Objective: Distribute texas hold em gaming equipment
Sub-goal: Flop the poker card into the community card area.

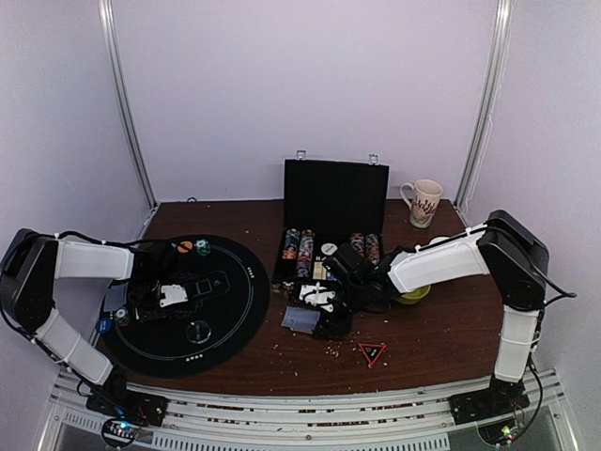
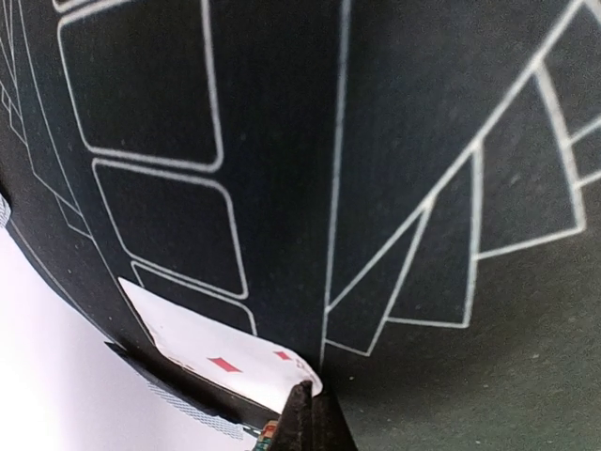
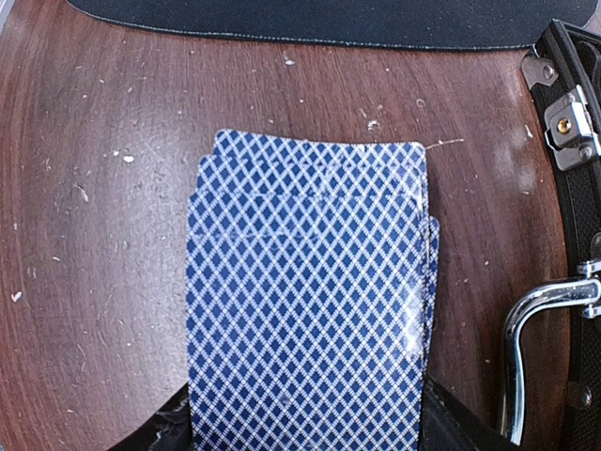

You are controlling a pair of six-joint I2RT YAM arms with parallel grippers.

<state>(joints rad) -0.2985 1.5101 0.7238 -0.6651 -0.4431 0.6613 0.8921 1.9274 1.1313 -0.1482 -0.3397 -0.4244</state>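
Two red diamond pips can be made out on the white card (image 2: 221,352) at the tips of the left gripper (image 2: 308,413); no rank shows. White lettering on the mat (image 1: 235,319) rim, right of that gripper, is too small to read. So is the mark inside the red triangle (image 1: 372,353), just right of the right gripper (image 1: 324,305) on its near side.

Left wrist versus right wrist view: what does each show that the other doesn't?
Left wrist only: white card outlines printed on the black mat, and a face-up card with red diamonds. Right wrist only: the blue-patterned card stack on the brown table, plus the case's chrome handle. Both: that mat, just its edge in the right wrist view.
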